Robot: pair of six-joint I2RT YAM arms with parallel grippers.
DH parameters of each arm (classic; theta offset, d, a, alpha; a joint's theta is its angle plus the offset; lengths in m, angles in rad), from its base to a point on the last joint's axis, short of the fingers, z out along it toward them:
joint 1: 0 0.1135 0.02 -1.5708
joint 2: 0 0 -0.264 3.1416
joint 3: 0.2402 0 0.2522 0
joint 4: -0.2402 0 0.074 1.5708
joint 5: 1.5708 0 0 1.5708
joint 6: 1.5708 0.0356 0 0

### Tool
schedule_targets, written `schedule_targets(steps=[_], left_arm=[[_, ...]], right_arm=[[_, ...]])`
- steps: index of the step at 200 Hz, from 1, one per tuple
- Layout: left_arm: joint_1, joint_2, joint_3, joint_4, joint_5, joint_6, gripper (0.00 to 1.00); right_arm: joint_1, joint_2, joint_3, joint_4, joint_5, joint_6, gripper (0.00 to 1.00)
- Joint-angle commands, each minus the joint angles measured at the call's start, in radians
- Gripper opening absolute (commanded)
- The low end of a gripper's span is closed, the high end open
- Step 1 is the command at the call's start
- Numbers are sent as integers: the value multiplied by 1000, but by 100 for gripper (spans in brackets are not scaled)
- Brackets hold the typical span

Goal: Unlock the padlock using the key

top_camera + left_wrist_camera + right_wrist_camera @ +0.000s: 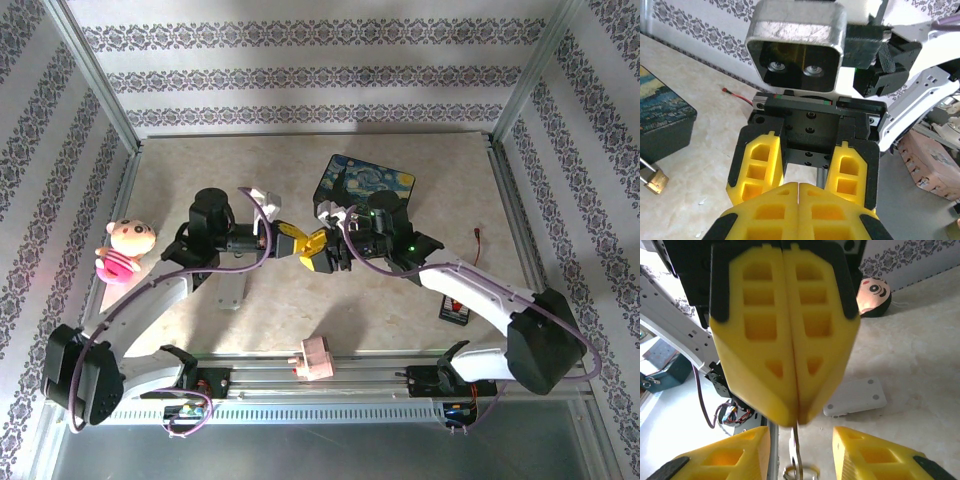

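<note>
Enclosure walls (300, 70): white wallpaper with bands of dark floral ornament, on the back and both sides. Aluminium posts (95, 80) stand at the rear corners. Desk (250, 165): beige, marbled, matte surface, evenly lit, with only soft shadows. A slotted metal rail (330, 410) runs along the near edge. A dull grey metal panel (300, 455) lies below it in the top view.

padlock (655, 181) shackle cropped, key (796, 442) (mostly hidden)
</note>
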Motion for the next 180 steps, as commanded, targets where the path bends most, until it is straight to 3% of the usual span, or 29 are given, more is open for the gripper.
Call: schedule_targets(steps=[1,40,76,119,180], left_arm=[[-8,-37,24,8,-58,-42,0],[-8,-49,32,86,-118,-154,0],[-6,-15,49,157,-108,-260,0],[-1,4,100,115,-132,-333,0],[13,11,115,99,-106,-395,0]], right_arm=[[-1,-54,-23,97,55,102,41],[10,-106,-47,204,93,242,44],[0,-107,-35,251,137,383,45],[-31,-66,25,272,125,535,39],[-55,-68,15,305,132,573,38]])
